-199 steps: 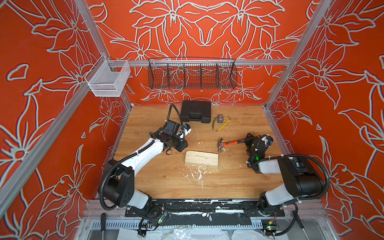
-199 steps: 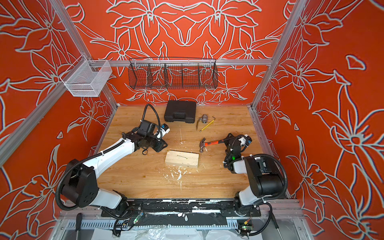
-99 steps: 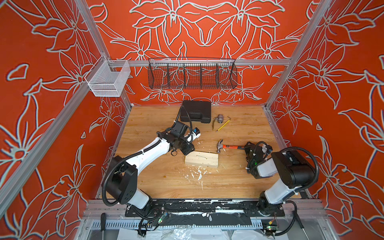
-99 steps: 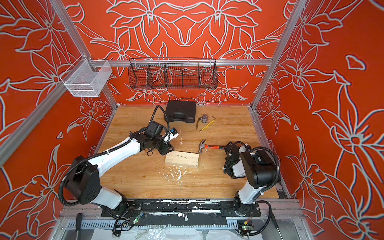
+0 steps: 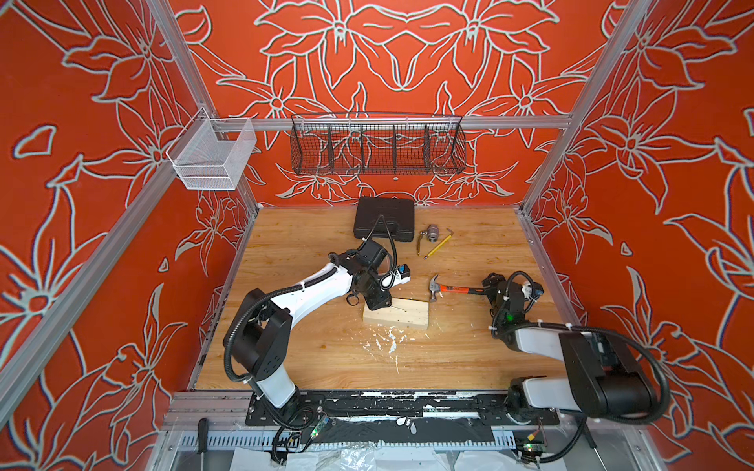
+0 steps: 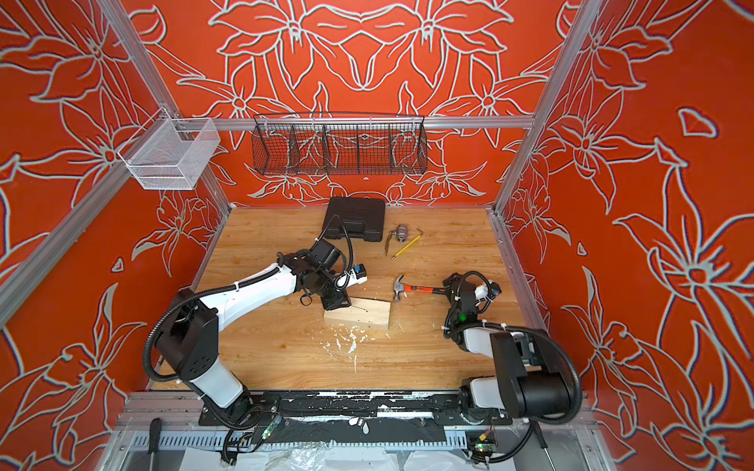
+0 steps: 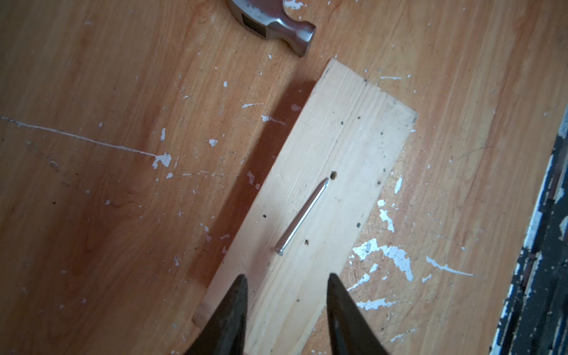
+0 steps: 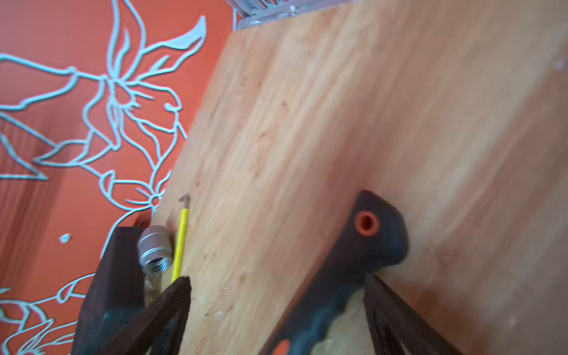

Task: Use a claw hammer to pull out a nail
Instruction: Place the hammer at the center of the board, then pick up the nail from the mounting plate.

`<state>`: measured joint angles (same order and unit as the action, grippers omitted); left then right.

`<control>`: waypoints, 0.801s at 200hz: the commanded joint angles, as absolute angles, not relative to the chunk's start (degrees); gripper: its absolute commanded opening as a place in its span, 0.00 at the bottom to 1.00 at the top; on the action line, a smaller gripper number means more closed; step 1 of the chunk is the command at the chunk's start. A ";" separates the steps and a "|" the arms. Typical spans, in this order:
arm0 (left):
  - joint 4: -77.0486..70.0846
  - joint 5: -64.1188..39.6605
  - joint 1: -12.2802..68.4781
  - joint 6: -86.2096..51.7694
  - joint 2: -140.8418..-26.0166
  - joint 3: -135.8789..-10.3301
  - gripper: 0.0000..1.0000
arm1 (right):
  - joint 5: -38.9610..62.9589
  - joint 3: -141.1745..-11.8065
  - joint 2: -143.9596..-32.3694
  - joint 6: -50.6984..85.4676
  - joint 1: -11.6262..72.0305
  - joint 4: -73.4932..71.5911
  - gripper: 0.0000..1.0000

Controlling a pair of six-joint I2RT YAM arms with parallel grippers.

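Observation:
The claw hammer (image 5: 451, 288) lies flat on the table just right of the pale wooden block (image 5: 402, 318); its steel head (image 7: 276, 21) is near the block's far corner. My right gripper (image 8: 276, 278) is open wide, with the black handle end (image 8: 368, 242) lying loose between its fingers, nearer one of them. The nail (image 7: 302, 215) lies flat on top of the block beside a small hole. My left gripper (image 7: 286, 276) hovers over the block's left end (image 5: 381, 304), jaws apart with nothing between them.
A black case (image 5: 383, 218), a metal fitting (image 5: 432, 233), a yellow pencil (image 5: 437, 246) and a hex key (image 5: 449, 232) lie at the back. A wire basket (image 5: 377, 144) and a white mesh bin (image 5: 212, 157) hang on the frame. White flecks (image 5: 387, 338) dot the table.
My right gripper has opened and let go of the hammer handle, which now rests flat. My left arm has swung right to the block's left end.

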<state>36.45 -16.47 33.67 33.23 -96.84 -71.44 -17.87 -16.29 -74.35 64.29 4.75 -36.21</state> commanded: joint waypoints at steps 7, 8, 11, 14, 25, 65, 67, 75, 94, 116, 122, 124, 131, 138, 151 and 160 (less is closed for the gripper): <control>39.75 -13.23 35.65 43.10 -99.77 -74.11 0.42 | -19.18 -16.57 -68.65 60.06 3.65 -24.26 0.97; 39.78 -13.07 35.75 43.30 -99.85 -74.19 0.42 | -19.08 -16.64 -68.38 59.91 3.62 -24.04 0.97; 39.73 -12.65 35.97 43.89 -100.17 -74.37 0.42 | -18.85 -16.76 -67.75 59.52 3.61 -23.45 0.97; 39.73 -12.14 36.17 44.40 -100.52 -74.54 0.42 | -18.67 -16.83 -67.10 59.12 3.56 -22.86 0.97; 40.83 -11.36 36.70 46.83 -101.89 -75.98 0.41 | -17.58 -17.54 -64.89 57.49 3.51 -20.58 0.97; 43.24 -10.62 38.31 51.73 -104.26 -78.67 0.40 | -15.84 -18.89 -56.87 53.34 3.51 -14.41 0.97; 43.31 -10.67 38.36 51.89 -104.35 -78.71 0.39 | -15.78 -18.85 -56.41 53.15 3.45 -14.17 0.97; 43.09 -10.65 38.49 52.24 -104.53 -78.75 0.39 | -15.72 -18.83 -54.93 52.71 3.47 -13.09 0.97; 43.20 -9.89 38.67 52.66 -105.77 -79.72 0.37 | -15.14 -18.53 -51.65 51.71 3.52 -11.22 0.97; 44.55 -8.79 38.81 53.49 -107.99 -81.74 0.36 | -14.84 -18.04 -48.21 51.25 3.51 -8.75 0.97; 45.02 -8.79 38.85 53.73 -108.49 -82.25 0.35 | -14.84 -17.84 -47.19 51.21 3.49 -8.22 0.97; 45.07 -8.77 38.80 53.80 -108.57 -82.44 0.35 | -14.89 -17.77 -46.75 51.17 3.51 -7.99 0.97; 45.30 -8.87 38.85 53.75 -109.11 -82.85 0.34 | -15.06 -17.46 -45.43 51.16 3.51 -7.34 0.97; 45.48 -9.11 38.85 53.71 -109.41 -83.09 0.34 | -15.27 -17.24 -44.26 51.07 3.46 -6.61 0.97; 45.79 -9.70 38.94 53.62 -109.76 -83.28 0.31 | -15.84 -16.76 -42.10 51.19 3.52 -5.15 0.97; 45.59 -9.84 39.01 53.58 -109.69 -82.85 0.31 | -16.24 -16.36 -40.60 51.20 3.49 -4.17 0.97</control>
